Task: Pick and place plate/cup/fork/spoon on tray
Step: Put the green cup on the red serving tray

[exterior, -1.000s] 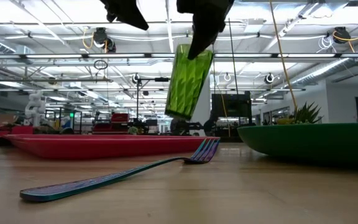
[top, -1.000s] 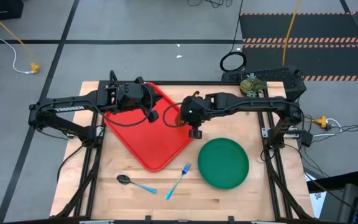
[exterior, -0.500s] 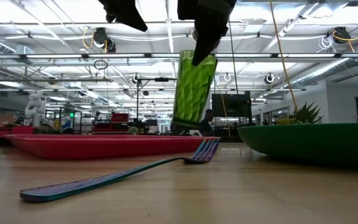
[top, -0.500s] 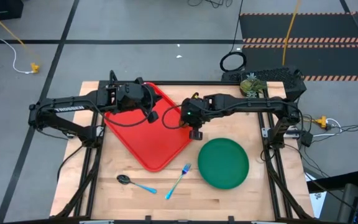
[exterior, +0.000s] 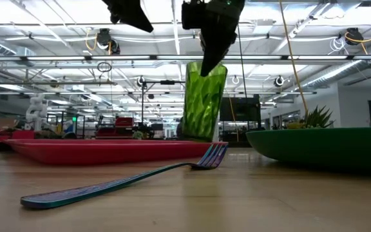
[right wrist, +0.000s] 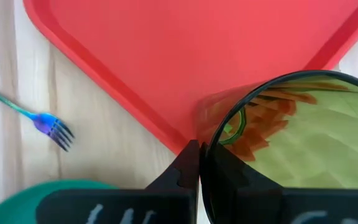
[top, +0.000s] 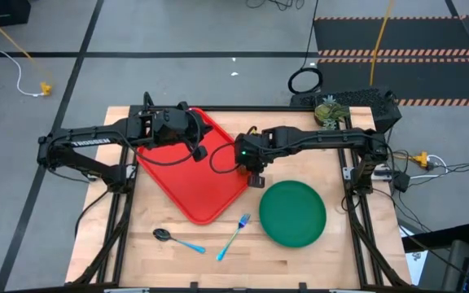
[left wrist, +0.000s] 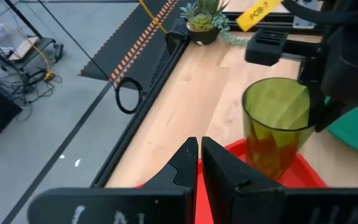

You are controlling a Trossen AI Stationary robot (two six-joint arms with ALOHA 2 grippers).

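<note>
The olive-green cup (exterior: 203, 100) hangs from my right gripper (exterior: 207, 64), which is shut on its rim over the right corner of the red tray (top: 194, 175). The cup also shows in the left wrist view (left wrist: 277, 127). Its bottom is down at the tray's rim; whether it rests on the tray I cannot tell. My left gripper (left wrist: 199, 155) is shut and empty above the tray's far part. The dark-green plate (top: 292, 213), the blue fork (top: 234, 234) and the spoon (top: 177, 239) lie on the table near the front edge. My right gripper pinches the cup's wall at the rim (right wrist: 211, 146), one finger outside and one inside the cup. The fingers come from above, pointing down. The cup hangs below them nearly upright, mouth up, over the tray's right corner (right wrist: 185, 140).
A small potted plant (top: 326, 111) stands at the table's far right corner. The fork lies between the tray and the plate, its tines (exterior: 211, 156) toward the tray. Bare wood lies to the right of the tray's corner and along the front edge.
My right gripper has gone down with the cup. The cup was tilted and now hangs nearly upright, lower, its bottom down at the tray's rim.
</note>
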